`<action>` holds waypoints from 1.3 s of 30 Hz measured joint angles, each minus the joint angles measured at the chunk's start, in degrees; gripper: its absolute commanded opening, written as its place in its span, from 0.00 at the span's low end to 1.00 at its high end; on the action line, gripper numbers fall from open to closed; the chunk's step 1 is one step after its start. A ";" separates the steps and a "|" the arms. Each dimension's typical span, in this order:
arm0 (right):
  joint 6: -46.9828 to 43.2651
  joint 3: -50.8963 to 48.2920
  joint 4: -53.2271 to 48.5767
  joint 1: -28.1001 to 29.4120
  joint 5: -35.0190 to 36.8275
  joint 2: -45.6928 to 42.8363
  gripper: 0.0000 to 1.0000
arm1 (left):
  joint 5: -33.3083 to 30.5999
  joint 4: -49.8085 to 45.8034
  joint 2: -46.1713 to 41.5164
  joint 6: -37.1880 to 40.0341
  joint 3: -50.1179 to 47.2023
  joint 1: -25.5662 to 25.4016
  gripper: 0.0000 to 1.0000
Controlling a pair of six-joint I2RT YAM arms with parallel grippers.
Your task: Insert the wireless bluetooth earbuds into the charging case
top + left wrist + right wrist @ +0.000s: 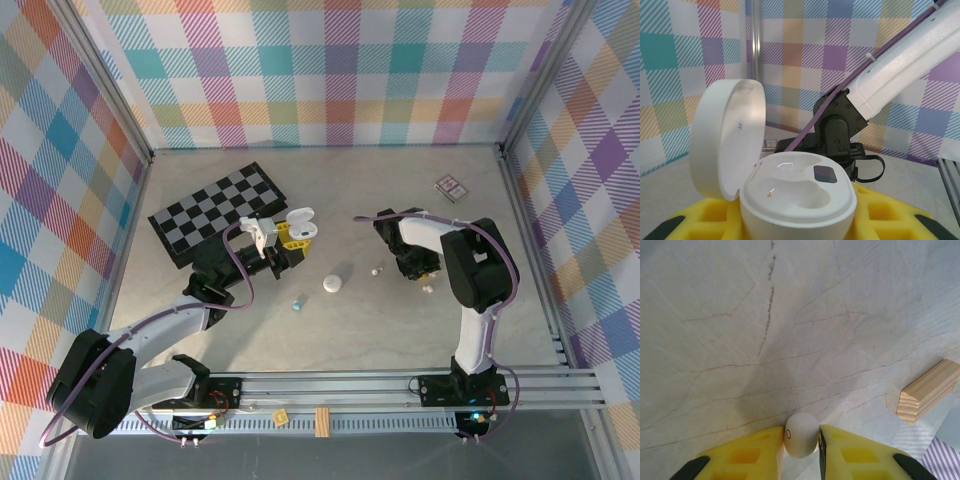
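One ring-marked earbud (800,436), case (795,197) print (740,125) perhaps digits

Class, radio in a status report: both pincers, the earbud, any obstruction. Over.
Left pincer grips open charging case. Right pincer pinches white earbud. Nothing blocks the case.

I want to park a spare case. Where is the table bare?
Bare: the far strip between the chessboard and the small box, and the near stretch ahead of the rail. Crowded: the middle, around the open case, closed case and loose earbuds.
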 measured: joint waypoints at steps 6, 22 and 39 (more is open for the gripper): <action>-0.04 -0.48 0.79 -0.44 -1.46 -1.14 0.23 | 0.00 -0.02 0.00 0.00 0.00 0.00 0.34; 5.66 -10.58 11.37 -15.21 -37.40 -24.65 0.24 | 0.20 -1.73 1.27 1.99 0.52 -0.39 0.34; 11.69 -16.06 15.96 -22.64 -73.50 -30.58 0.24 | 0.09 -1.70 5.29 3.23 1.53 -4.28 0.34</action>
